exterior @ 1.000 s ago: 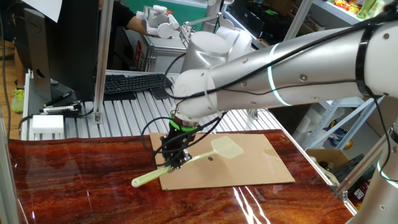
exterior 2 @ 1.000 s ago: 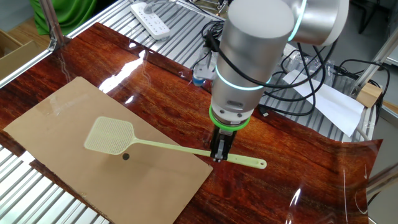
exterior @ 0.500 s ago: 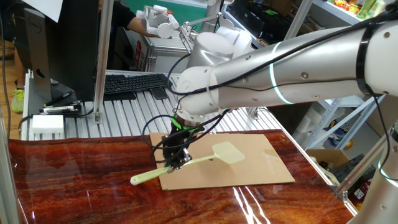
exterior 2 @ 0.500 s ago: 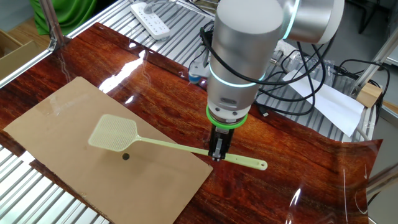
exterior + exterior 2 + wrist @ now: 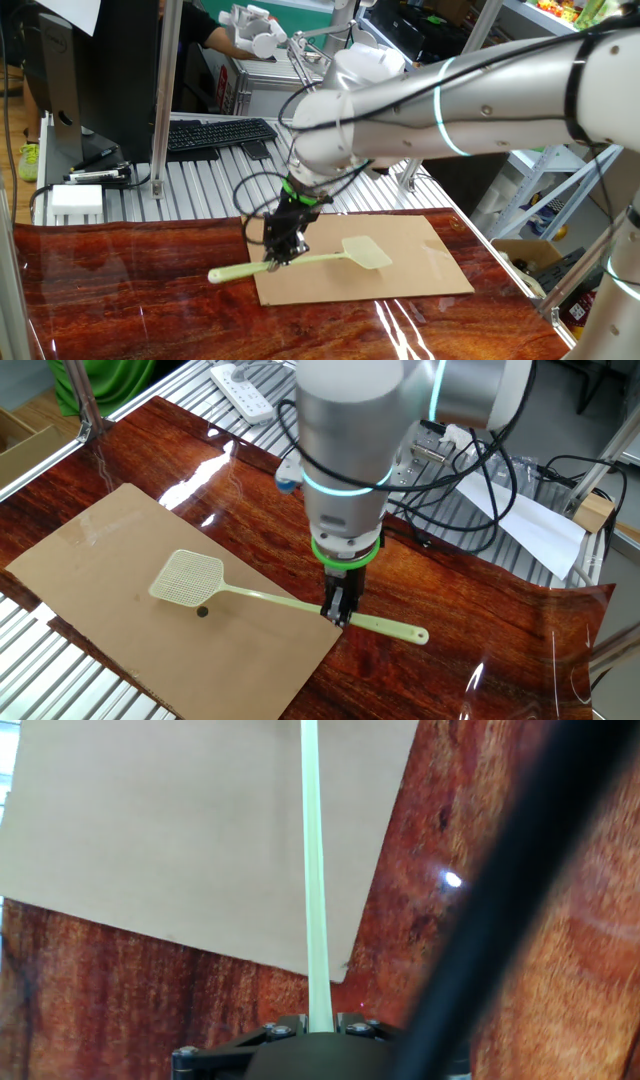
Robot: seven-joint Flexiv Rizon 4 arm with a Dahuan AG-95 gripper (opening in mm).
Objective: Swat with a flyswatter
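Observation:
The pale yellow-green flyswatter [image 5: 300,261] is held by its handle above the table. Its mesh head [image 5: 187,577] hovers tilted just over the brown cardboard sheet [image 5: 90,560], near a small dark spot [image 5: 202,611] on the sheet. My gripper [image 5: 337,616] is shut on the handle, with the handle's end sticking out past it over the wood. In the one fixed view the gripper [image 5: 277,258] sits at the sheet's left edge. In the hand view the handle [image 5: 315,870] runs straight up from the jaws across the cardboard [image 5: 160,830]; the head is out of frame.
The red-brown wooden tabletop [image 5: 250,490] carries the sheet. A black cable [image 5: 510,890] crosses the hand view. A keyboard [image 5: 215,133] and a white box [image 5: 77,202] lie behind the table. A power strip [image 5: 240,390] and cables [image 5: 480,480] lie on the slatted bench.
The arm has turned slightly with the swatter. The head has lowered and moved toward the dark spot. The grip on the handle is unchanged.

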